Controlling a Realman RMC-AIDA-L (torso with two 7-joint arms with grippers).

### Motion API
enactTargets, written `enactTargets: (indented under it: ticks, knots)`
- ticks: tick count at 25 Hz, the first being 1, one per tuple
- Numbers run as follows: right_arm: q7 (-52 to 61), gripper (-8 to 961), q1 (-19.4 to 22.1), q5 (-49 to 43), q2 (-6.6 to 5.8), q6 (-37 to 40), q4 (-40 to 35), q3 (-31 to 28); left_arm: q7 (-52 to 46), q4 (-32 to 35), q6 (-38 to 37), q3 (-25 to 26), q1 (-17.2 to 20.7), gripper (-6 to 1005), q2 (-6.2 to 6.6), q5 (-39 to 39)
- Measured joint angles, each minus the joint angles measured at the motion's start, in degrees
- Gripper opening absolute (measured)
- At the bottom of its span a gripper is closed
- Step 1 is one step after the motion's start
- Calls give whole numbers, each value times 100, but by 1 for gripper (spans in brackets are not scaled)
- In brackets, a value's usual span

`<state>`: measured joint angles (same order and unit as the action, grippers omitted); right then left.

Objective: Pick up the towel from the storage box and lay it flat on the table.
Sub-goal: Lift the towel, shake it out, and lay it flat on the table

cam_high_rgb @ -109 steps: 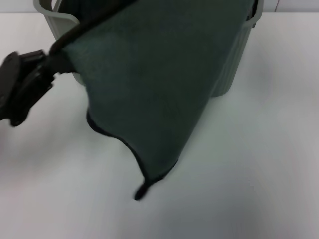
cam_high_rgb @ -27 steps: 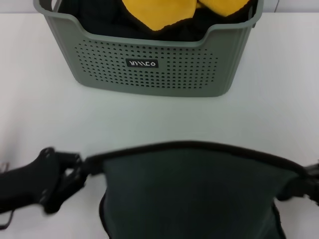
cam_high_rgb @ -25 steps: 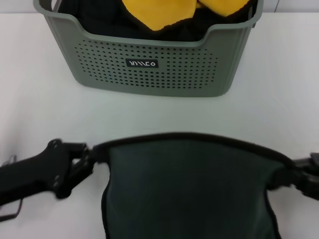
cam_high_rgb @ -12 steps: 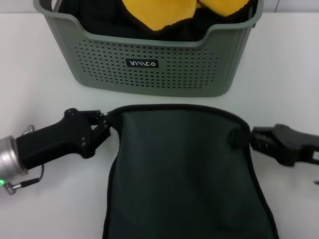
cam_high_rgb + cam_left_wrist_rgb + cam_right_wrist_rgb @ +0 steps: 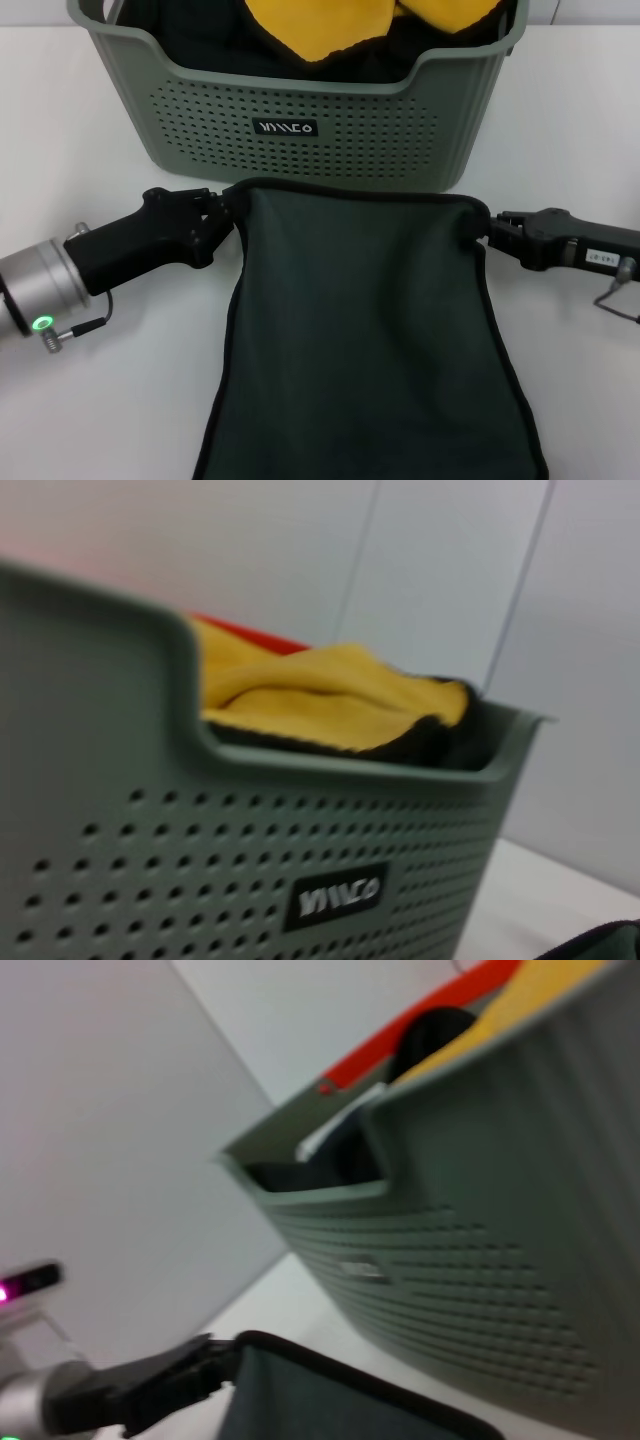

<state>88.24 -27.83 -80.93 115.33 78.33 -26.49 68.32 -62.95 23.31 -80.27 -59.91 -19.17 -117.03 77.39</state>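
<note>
Towel (image 5: 360,330) stretched between both pincers

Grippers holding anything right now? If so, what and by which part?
Both hold the towel. The left gripper pinches one far corner and the right gripper the other, stretching the far edge just in front of the storage box.

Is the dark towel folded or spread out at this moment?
Spread out: the towel lies open in front of the storage box, its far corners pinched by the left tool and right tool.
</note>
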Motion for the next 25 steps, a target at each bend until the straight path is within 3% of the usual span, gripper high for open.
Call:
enactTargets:
  ticks: [9,25]
  knots:
    - [-3,69,-385,-252,7,-673,253,8,3,-70,848,-20,-154,21,-124,29]
    - [4,73,-513,-259,72,-1439,263,115,810,4,1655,-55,-350,23,-242,112]
